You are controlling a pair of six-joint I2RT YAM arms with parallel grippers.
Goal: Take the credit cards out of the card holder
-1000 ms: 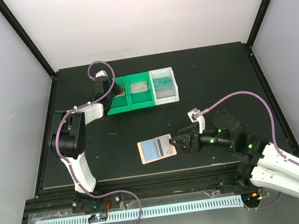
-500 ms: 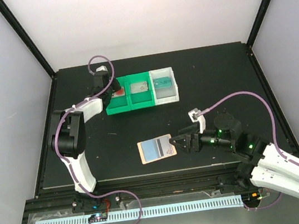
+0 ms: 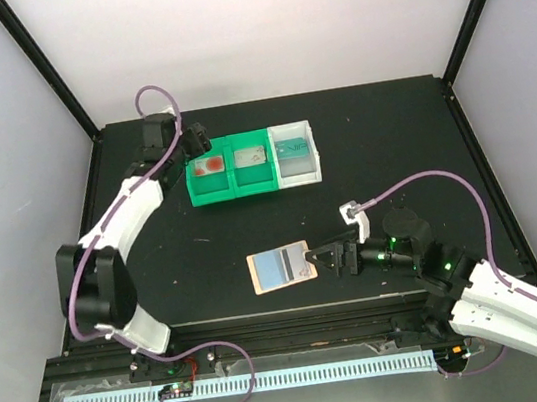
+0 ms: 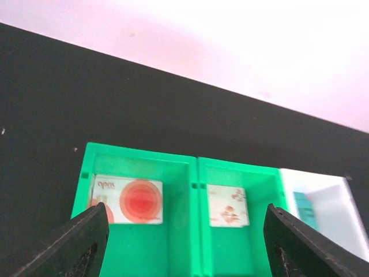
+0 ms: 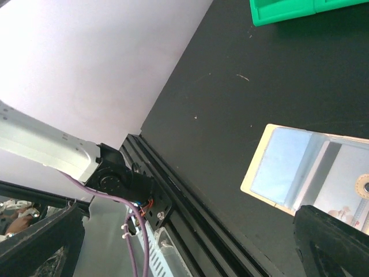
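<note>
Fingers of the left gripper [image 3: 195, 139] stand spread beside the green bin [image 3: 232, 194], where a white card with a red disc [image 3: 208, 167] lies flat. The tan card holder [image 3: 280, 267], blue-grey inside, lies open on the table [image 3: 390, 132], the right gripper [image 3: 326, 258] spread wide at its right edge.

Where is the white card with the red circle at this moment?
The card lies flat in the leftmost green compartment, close by the left gripper at the far left in the top view.

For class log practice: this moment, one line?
left gripper open by red-marked card in green bin | right gripper open beside tan folding card holder
</note>
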